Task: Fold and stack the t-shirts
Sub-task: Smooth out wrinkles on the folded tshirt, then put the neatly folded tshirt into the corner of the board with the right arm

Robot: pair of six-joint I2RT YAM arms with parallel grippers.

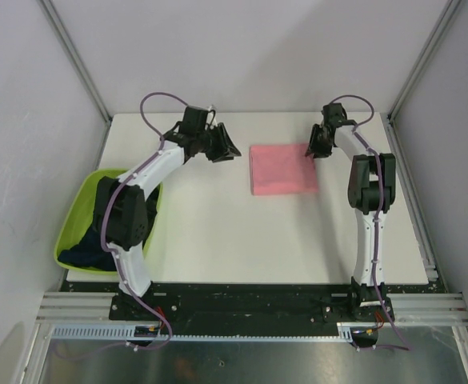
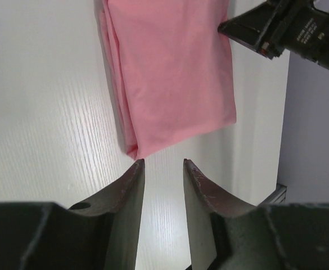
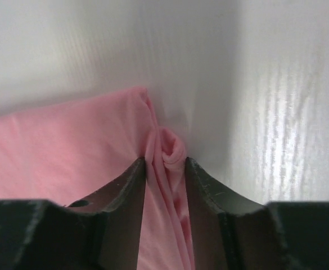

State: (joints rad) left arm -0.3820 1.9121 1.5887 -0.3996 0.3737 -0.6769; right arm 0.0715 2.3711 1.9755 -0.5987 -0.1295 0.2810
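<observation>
pink t-shirt (image 1: 283, 168): we see it folded flat on the table (image 1: 218, 232) | right claw (image 3: 164, 163): pinches a bunched fold at the shirt's edge | left claw (image 2: 163, 163): narrowly parted, empty, held well above the table, not touching

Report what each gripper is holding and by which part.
Right gripper pinches the pink t-shirt by a bunched fold at its edge; left gripper holds nothing.

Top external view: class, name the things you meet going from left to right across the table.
lime-green tub → left gripper → pink t-shirt → right gripper, at the shirt's right edge
</observation>
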